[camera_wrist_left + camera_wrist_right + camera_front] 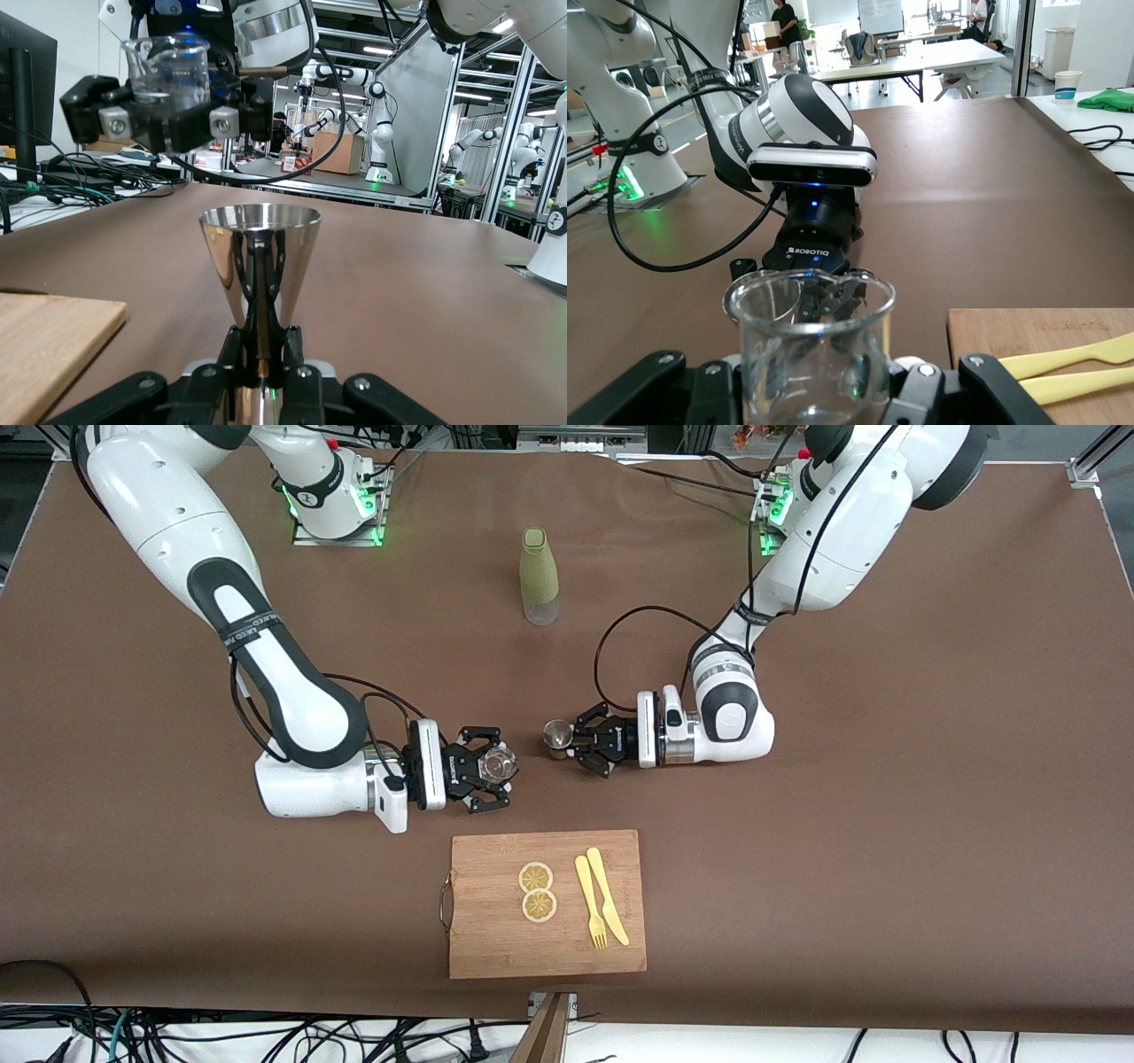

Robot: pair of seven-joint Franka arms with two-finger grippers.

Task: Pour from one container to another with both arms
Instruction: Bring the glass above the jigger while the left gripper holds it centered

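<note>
Fingers of left gripper (574,741) pinch steel jigger (557,735); right gripper (490,772) clamps glass beaker (498,763).

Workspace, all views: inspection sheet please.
Surface: brown table.
Job's things: glass beaker in right gripper; steel jigger in left gripper; both upright, facing, apart.
Clutter: cutting board with two lemon slices, yellow fork and knife; green bottle between the bases.
Grippers: jaws of both closed on their vessels.
Cables: black loop on left arm.
Surroundings: lab benches, other robots.
</note>
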